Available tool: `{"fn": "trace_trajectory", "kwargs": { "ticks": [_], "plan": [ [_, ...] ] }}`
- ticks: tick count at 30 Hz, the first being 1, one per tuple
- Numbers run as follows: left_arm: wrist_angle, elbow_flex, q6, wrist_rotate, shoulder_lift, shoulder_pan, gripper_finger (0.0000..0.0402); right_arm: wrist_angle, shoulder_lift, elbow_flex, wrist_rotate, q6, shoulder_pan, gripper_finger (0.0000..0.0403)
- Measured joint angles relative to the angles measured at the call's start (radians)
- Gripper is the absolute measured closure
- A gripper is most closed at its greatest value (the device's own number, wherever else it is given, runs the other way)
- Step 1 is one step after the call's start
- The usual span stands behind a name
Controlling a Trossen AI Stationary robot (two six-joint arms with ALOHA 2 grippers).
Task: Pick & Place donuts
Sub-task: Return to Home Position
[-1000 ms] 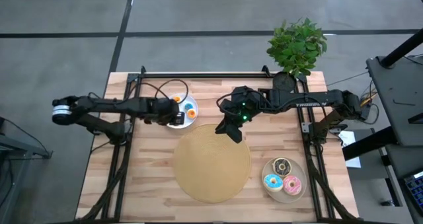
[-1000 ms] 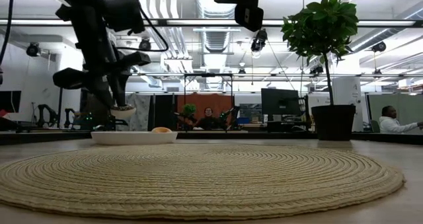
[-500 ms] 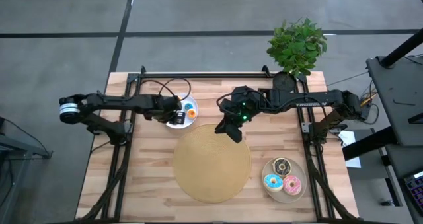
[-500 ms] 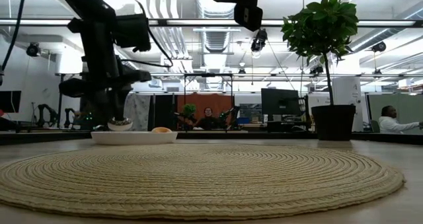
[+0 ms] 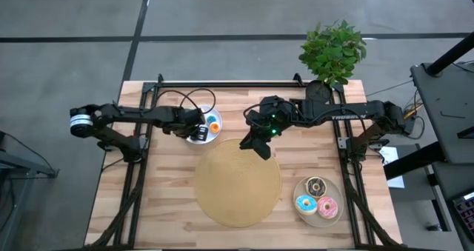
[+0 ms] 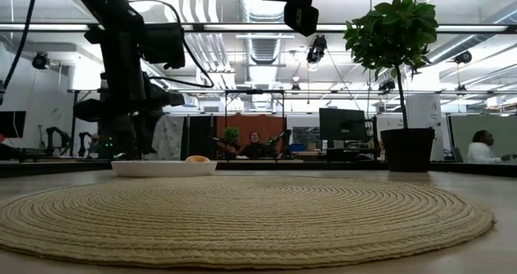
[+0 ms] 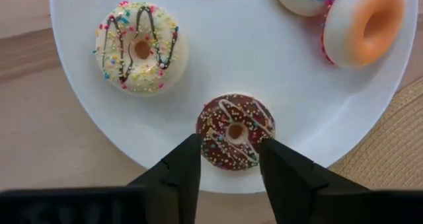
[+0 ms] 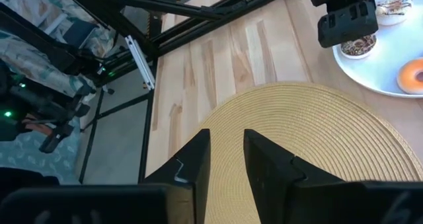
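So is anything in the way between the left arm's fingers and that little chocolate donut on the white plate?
Nothing visible. The left gripper hangs over the chocolate donut, fingers open either side of it. The white sprinkled donut and the orange donut lie apart from it on the white plate.

woven mat (image 5: 237, 186) bare, right fingers (image 8: 192, 166) overhead

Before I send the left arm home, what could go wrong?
1. The left hand is open, its fingers on either side of the brown donut, which lies near the rim of the plate. A sideways pull could drag it off, so lift straight up first.
2. The right hand hangs over the edge of the mat, close to that plate. A wide swing may bring the arms together.
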Motion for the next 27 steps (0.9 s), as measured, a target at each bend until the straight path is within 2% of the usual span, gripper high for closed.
{"fn": "trace_trajectory", "kwargs": {
  "ticks": [4, 11, 19, 23, 27],
  "plan": [
    [0.000, 0.000, 0.007, -0.001, 0.000, 0.001, 0.0263, 0.002, 0.000, 0.000, 0.000, 0.000, 0.000, 0.0317],
    [-0.001, 0.023, 0.034, 0.000, -0.011, 0.001, 0.0262, 0.015, 0.000, 0.000, 0.010, 0.000, -0.001, 0.0327],
    [-0.002, 0.115, 0.096, 0.049, -0.042, -0.030, 0.0263, 0.013, 0.000, 0.000, 0.016, 0.000, -0.002, 0.0335],
    [-0.001, 0.159, 0.143, 0.048, -0.046, -0.051, 0.0284, 0.013, 0.000, 0.000, 0.016, -0.001, -0.002, 0.0335],
    [0.051, 0.166, 0.157, 0.047, -0.047, -0.080, 0.0330, 0.007, 0.000, 0.000, 0.016, -0.019, -0.002, 0.0335]
  ]
}}
